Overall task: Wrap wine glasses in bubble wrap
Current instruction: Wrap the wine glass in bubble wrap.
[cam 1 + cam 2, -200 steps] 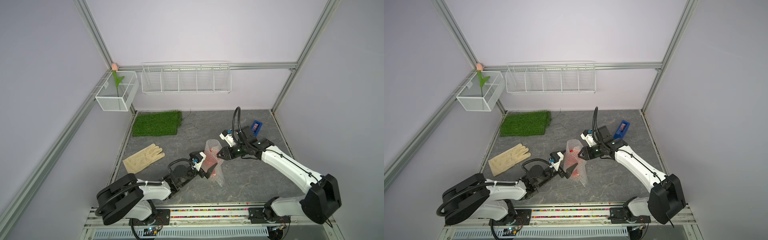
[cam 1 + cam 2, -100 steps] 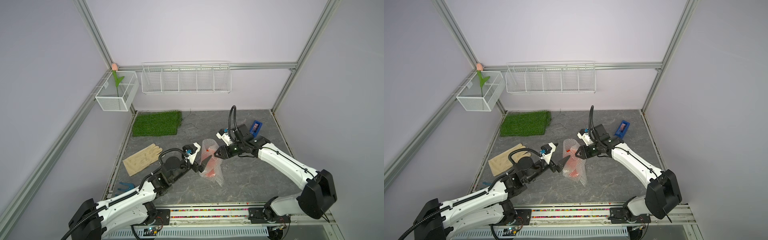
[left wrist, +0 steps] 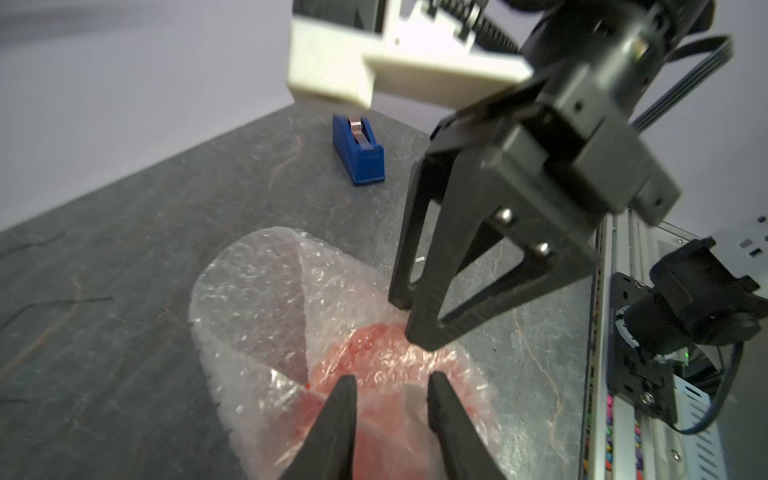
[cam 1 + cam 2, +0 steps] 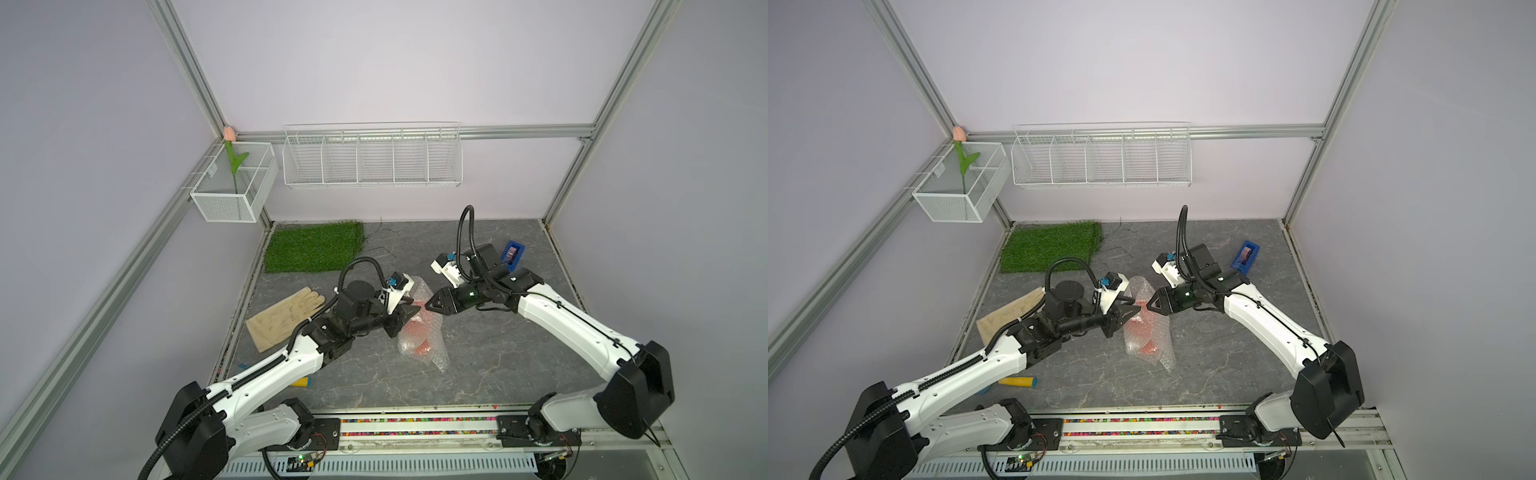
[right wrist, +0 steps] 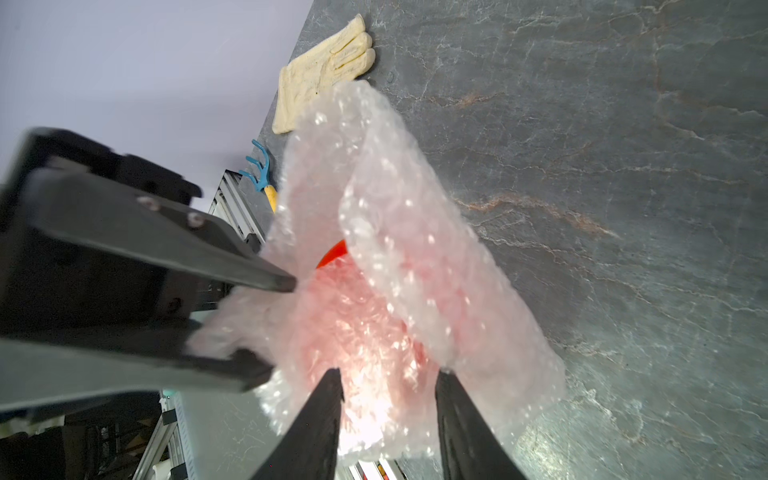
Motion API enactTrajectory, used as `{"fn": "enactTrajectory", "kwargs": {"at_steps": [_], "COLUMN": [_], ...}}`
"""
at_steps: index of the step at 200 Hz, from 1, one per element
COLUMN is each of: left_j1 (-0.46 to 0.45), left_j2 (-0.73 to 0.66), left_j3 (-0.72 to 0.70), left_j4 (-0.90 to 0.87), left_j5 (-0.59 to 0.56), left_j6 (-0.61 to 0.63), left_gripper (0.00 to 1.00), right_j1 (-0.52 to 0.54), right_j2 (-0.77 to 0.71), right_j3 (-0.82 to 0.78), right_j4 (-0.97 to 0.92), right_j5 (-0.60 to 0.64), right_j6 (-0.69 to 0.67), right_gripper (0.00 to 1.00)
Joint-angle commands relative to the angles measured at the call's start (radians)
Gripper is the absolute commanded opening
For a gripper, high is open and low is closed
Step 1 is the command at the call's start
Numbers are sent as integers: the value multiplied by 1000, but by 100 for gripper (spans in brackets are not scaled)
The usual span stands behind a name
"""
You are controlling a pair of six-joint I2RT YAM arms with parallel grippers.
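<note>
My right gripper (image 4: 428, 306) is clamped on the opaque red-orange plastic goblet (image 4: 422, 347) thru the clear small-bubble plastic bubble wrap (image 4: 420, 289). In the right wrist view its two black fingers (image 5: 328, 399) sit either side of the red shape, w/ film btwn pads and plastic.

The goblet is held up over mid-table, btwn my two arms, inside the wrap. The wrap is folded loosely round it like a tube, open at the far end. Only a sliver of bare orange edge shows at a gap in the folds. The rest is a red blur under the bubbles, so I can't make out stem vs cup. The wrap's near end trails on the grey stone-look tabletop (image 4: 478, 353), toward my bases.

My left gripper (image 4: 409, 313) points in from the opp side, tips almost meeting the right one's in both top views. Its jaws are narrowed but w/ a gap showing. A bunched fold of wrap sits btwn the fingers (image 5: 266, 284) in the right wrist view. It's blurred there, so I can't tell if that's a real pinch.

Other stuff:
- A cream fabric work glove (image 4: 286, 318) lies flat to the left of the bundle, beside my left arm.
- A green artificial grass mat (image 4: 313, 245) is at the back-left corner.
- A blue tape dispenser (image 4: 513, 255) is just behind my right wrist.
- A small hand rake w/ blue tines and yellow handle (image 5: 262, 174) is at the front-left edge, partly under my left arm.
</note>
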Motion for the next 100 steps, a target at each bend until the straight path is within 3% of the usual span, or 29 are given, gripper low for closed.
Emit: {"fn": "enactTrajectory", "kwargs": {"at_steps": [1,50,100], "left_j1": [1,2,3], "left_j2": [35,152,204], "left_j3": [32,79,165], "left_j4": [-90,-122,-216], "left_j5": [119,167,190], "left_j6": [-11,-10,6], "left_gripper": [27,20,18], "right_j1": [-42,-86,-32], "right_j2": [-68,-61,45], "right_j3": [24,63,105], "right_j4": [-48,-71,-86], "right_j5": [-36,-49,-40], "right_j6": [-17,-33,-53], "right_gripper": [42,45,44]}}
